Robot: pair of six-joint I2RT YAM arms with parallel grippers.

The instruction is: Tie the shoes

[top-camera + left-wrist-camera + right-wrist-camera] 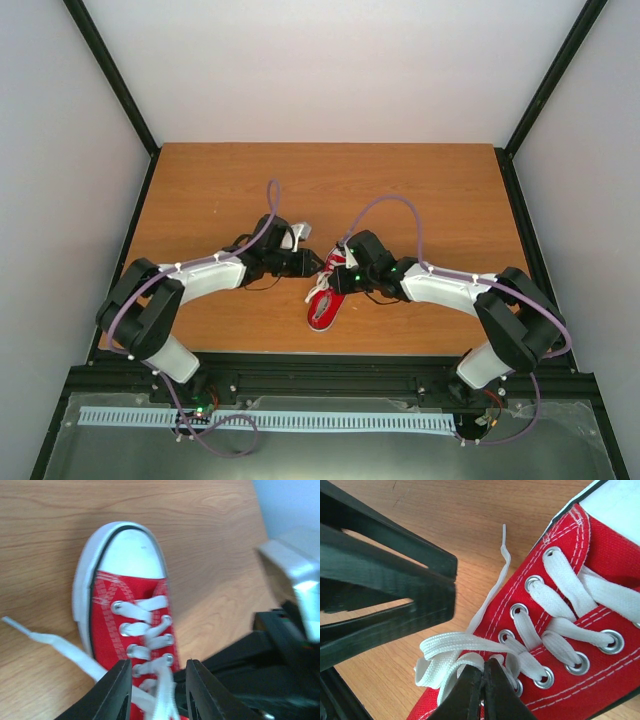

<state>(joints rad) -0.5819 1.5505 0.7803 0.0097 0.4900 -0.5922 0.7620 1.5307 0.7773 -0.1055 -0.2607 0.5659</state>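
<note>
The red sneaker (322,306) with white toe cap lies on the table between the two arms. In the left wrist view the shoe (112,617) points away, toe cap at the top. My left gripper (157,666) is open over the upper eyelets, and a white lace strand (165,697) runs between its jaws without being pinched. In the right wrist view my right gripper (483,664) is shut on a folded loop of the white lace (445,650) at the top of the shoe (580,645). The left gripper's black fingers (395,580) sit close by on the left.
One loose lace end (45,641) trails on the wooden table (420,190) beside the shoe; it also shows in the right wrist view (503,562). The right arm's body (280,655) crowds the right side of the left wrist view. Black frame rails edge the table.
</note>
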